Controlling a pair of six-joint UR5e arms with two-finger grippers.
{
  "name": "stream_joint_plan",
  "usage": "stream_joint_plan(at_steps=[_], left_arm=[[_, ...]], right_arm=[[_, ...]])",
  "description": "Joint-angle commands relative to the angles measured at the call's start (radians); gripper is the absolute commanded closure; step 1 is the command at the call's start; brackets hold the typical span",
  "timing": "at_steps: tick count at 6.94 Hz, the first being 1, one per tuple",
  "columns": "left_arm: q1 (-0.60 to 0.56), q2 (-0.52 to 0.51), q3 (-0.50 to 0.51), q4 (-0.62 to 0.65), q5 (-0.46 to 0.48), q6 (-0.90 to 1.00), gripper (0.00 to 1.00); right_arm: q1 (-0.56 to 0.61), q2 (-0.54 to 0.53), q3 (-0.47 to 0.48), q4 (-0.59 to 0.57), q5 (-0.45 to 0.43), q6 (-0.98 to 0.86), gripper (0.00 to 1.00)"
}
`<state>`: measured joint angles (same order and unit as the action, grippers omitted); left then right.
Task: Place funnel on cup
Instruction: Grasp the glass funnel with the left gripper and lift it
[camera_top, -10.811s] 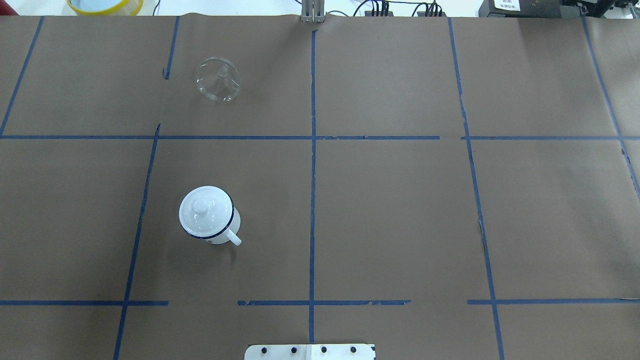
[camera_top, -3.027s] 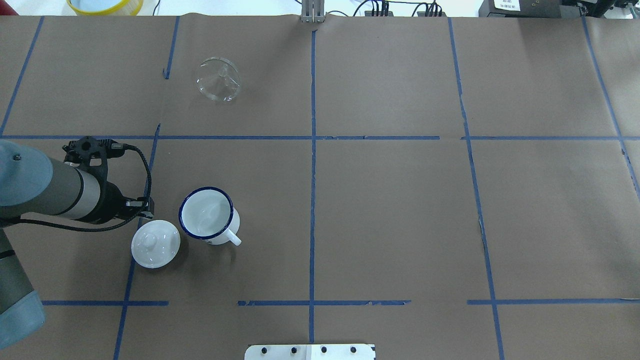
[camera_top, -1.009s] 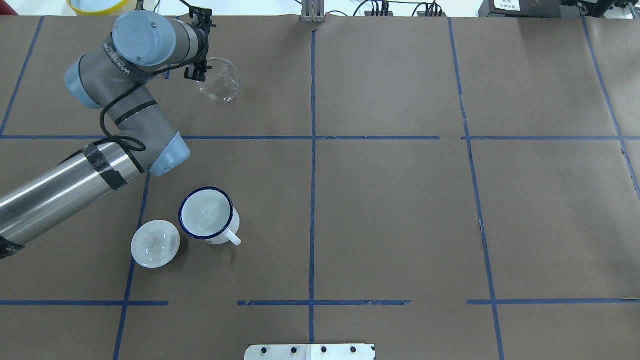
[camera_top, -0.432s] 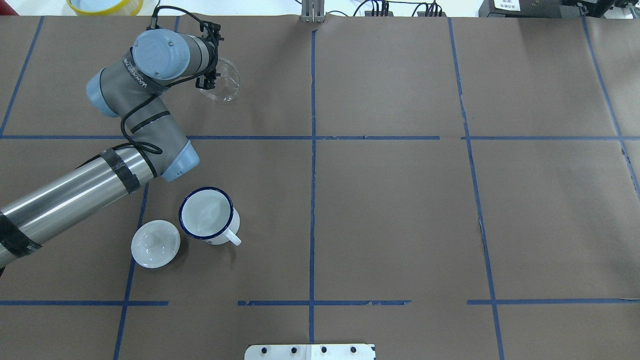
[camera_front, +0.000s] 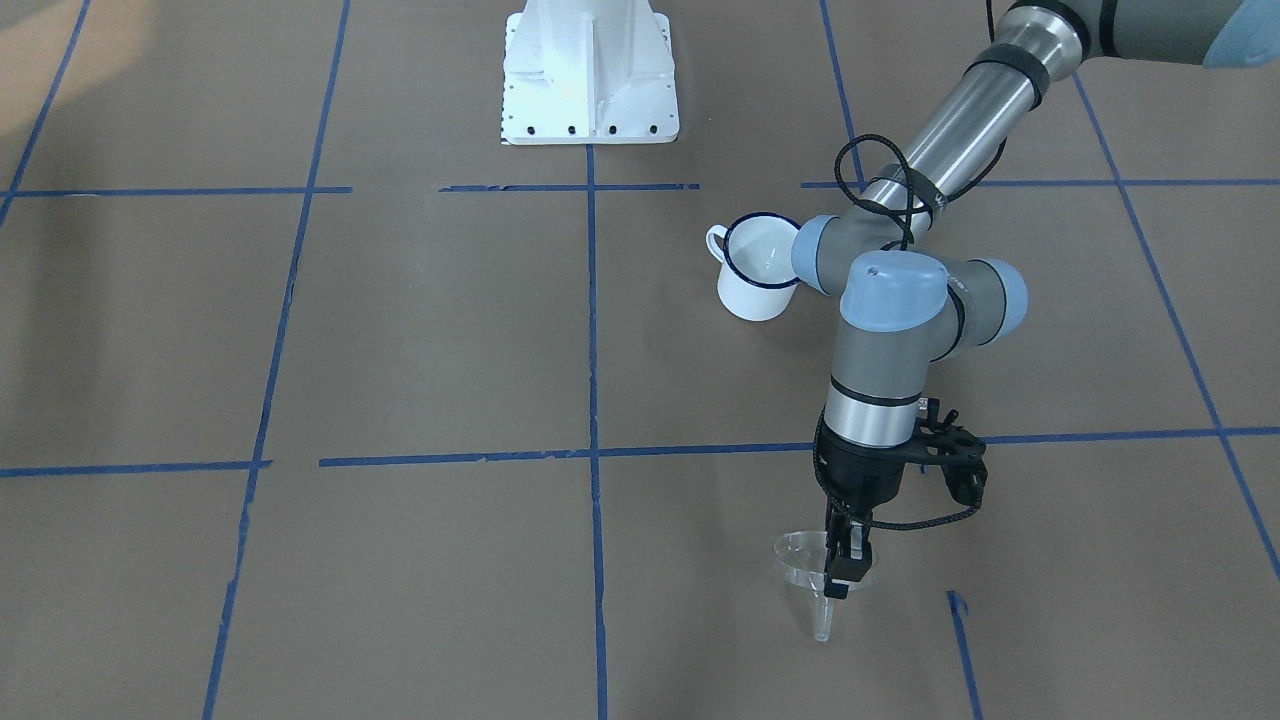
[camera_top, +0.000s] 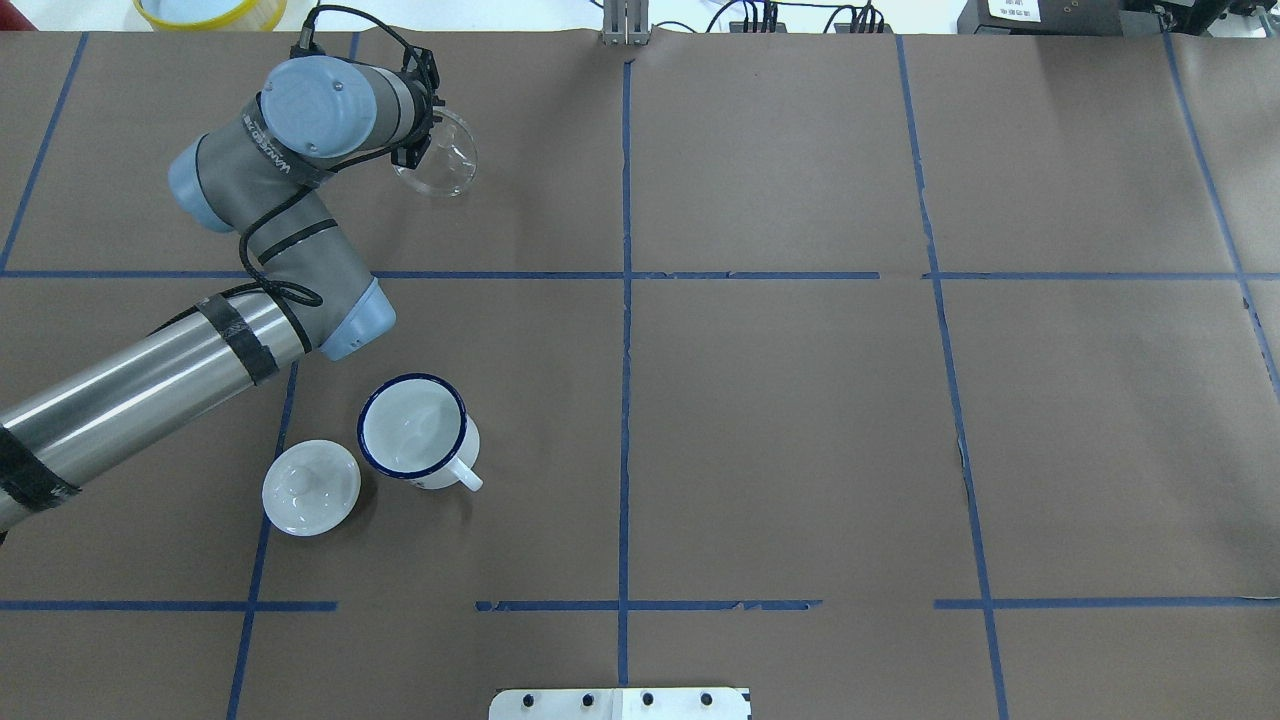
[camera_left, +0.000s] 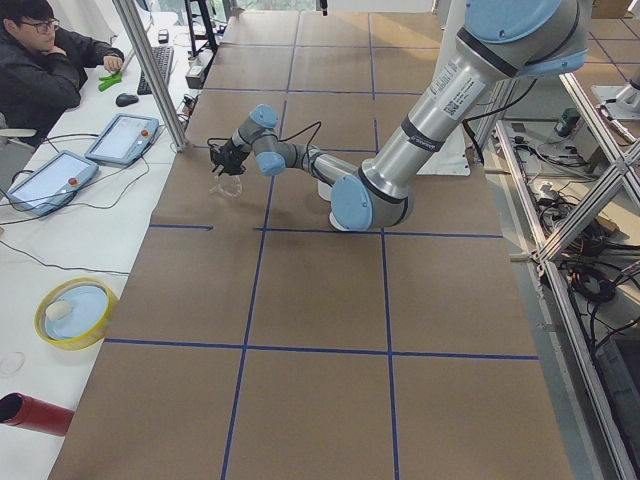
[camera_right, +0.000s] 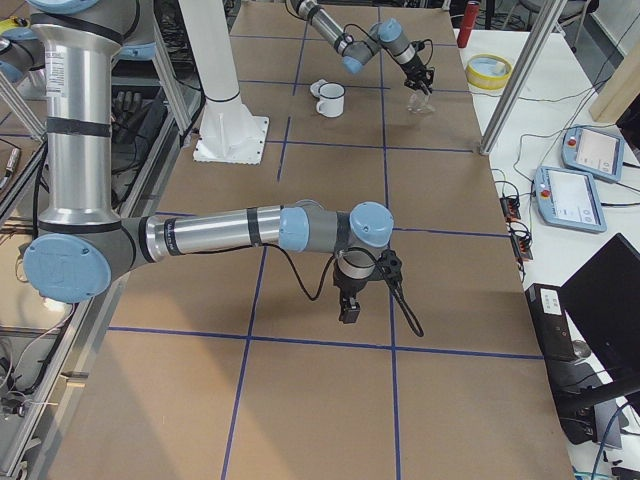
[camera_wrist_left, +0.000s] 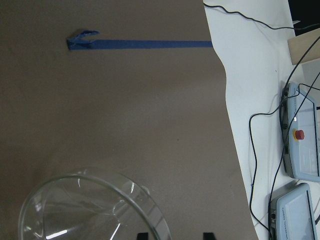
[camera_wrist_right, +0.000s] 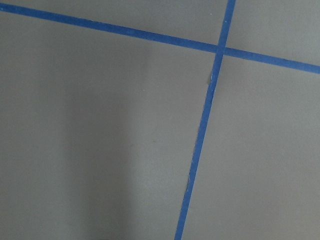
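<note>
Left gripper (camera_front: 842, 583) has moved onto funnel (camera_front: 798, 556); lid (camera_top: 311, 488) lies beside cup (camera_top: 413, 428).

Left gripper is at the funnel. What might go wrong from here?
The funnel lies on its side, and the left gripper straddles only its thin clear rim, jaws closing: this may roll it away or leave a grip that pivots. The lid sits close beside the cup, so a tilted funnel could snag it on lowering.

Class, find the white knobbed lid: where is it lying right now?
In the overhead view the lid lies on the table's left half, just left of the cup, with its left edge over a blue tape line.
</note>
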<state>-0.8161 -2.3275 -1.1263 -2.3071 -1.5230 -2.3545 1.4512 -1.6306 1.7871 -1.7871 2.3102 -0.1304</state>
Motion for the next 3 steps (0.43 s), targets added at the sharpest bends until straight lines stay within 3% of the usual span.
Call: stream_joint_plan(at_steps=[1,2,3], left_arm=[[-0.065,-0.001,-0.076,0.003,-0.002,0.011,1.0],[-0.108,0.008,-0.157,0.015,-0.04,0.023,1.0],[-0.123,0.042,-0.25,0.079,-0.177,0.134,1.0]], right_arm=[[0.0,0.0,0.0,0.0,0.0,0.0,0.0],[0.0,0.0,0.0,0.0,0.0,0.0,0.0],[0.0,0.0,0.0,0.0,0.0,0.0,0.0]])
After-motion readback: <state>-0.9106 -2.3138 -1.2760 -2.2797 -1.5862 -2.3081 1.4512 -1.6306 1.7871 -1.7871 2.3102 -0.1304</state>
